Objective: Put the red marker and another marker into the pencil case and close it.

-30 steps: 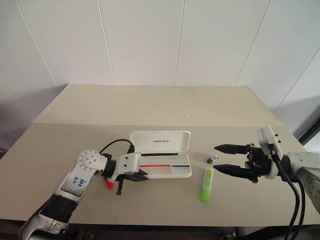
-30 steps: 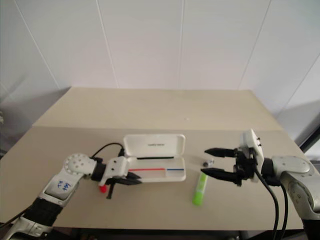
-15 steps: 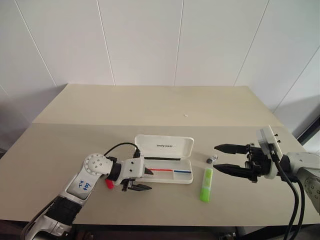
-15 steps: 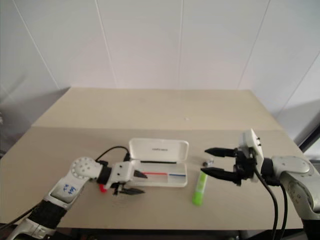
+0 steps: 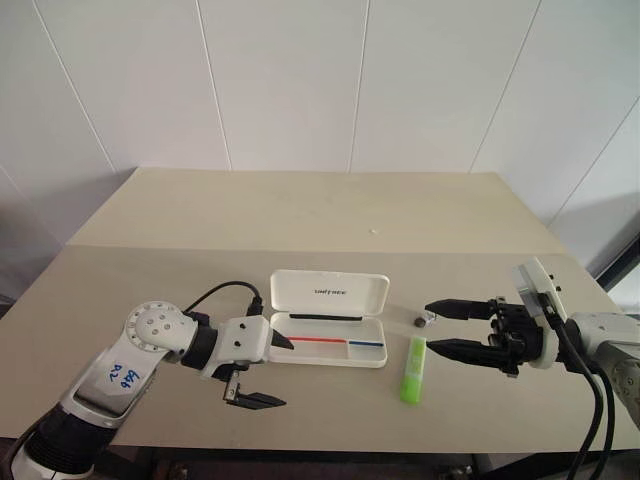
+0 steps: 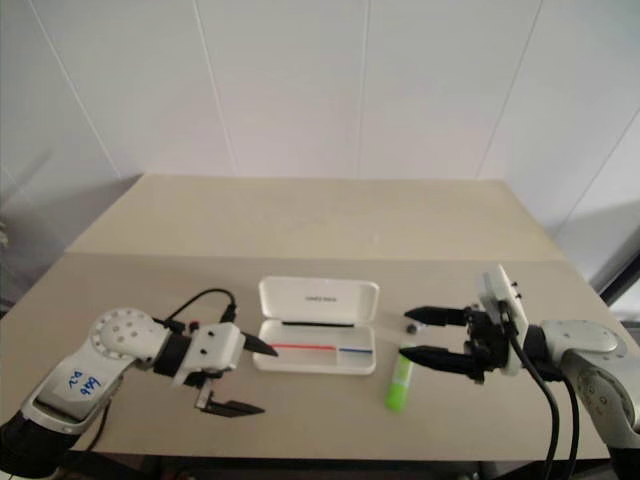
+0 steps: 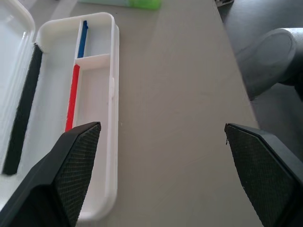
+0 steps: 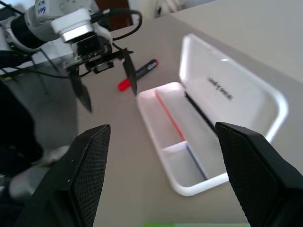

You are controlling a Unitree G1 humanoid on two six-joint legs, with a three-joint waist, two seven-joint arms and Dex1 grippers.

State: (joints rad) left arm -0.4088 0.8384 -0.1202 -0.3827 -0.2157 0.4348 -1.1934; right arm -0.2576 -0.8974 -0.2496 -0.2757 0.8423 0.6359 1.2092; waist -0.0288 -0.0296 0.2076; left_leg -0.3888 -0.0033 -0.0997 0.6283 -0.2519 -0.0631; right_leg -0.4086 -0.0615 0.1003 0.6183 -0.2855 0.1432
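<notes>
This looks like a bare test room or robotics lab rather than a home or office. A plain beige surface (image 5: 300, 215) stands pushed into a corner of white panelled walls (image 5: 280, 80) with thin vertical seams, with no decoration or furnishing on them. Two robot arms with exposed black cables (image 5: 585, 385) reach over the surface, one bearing a handwritten sticker (image 5: 122, 374) on its casing. A few stationery items are laid out as props: a white pencil case (image 5: 330, 320) and a green marker (image 5: 412, 370).
</notes>
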